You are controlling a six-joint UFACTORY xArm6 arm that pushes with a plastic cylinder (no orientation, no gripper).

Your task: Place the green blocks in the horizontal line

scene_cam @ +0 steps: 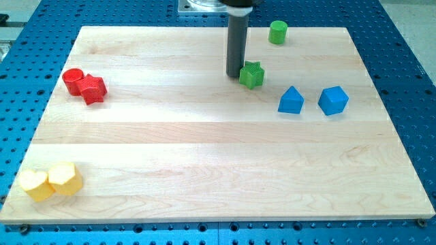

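Observation:
A green star-shaped block (251, 74) lies on the wooden board (218, 156) right of centre near the view's top. A green cylinder (277, 32) stands at the board's top edge, up and to the right of the star. My tip (235, 73) is at the end of the dark rod, touching or almost touching the left side of the green star.
A blue triangular block (291, 101) and a blue hexagonal block (333, 100) lie right of the star, lower down. A red cylinder (73, 80) and red star (93, 88) touch at the left. A yellow heart (34, 184) and yellow hexagon (65, 178) sit bottom left.

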